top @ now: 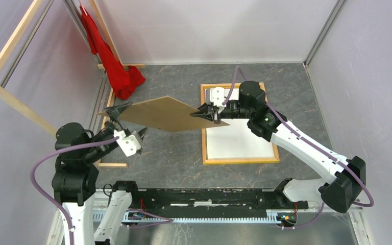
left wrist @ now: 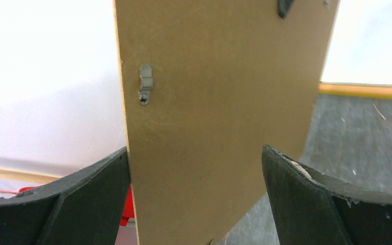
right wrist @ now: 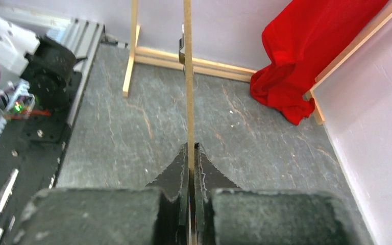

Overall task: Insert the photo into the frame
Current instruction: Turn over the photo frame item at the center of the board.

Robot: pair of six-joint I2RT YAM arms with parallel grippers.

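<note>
Frame (top: 204, 145) lies flat on table (top: 178, 158), with photo (top: 240, 145) white side up inside it. Board (top: 163, 115) hangs in the air, and right gripper (top: 212, 113) is clamped on one edge. Left gripper (left wrist: 194, 153) is wide open around the far end, not holding. Risk: with a single thin-edge pinch the board could swing or slip, land skewed and shove the photo.

To me the backing board (left wrist: 219, 127) looks like brown pressed fibreboard, matt and faintly speckled, with a small dull grey metal clip (left wrist: 145, 84) screwed on. My left pincer (left wrist: 195, 150) has matt black plastic fingers (left wrist: 316, 204), scuffed pale along one edge. The tabletop (top: 173, 153) resembles dark grey slate, matt and veined. The frame (top: 241, 160) shows light bare wood around the photo (top: 240, 143), which is plain white paper. The red cloth (top: 115, 66) is soft and creased.
</note>
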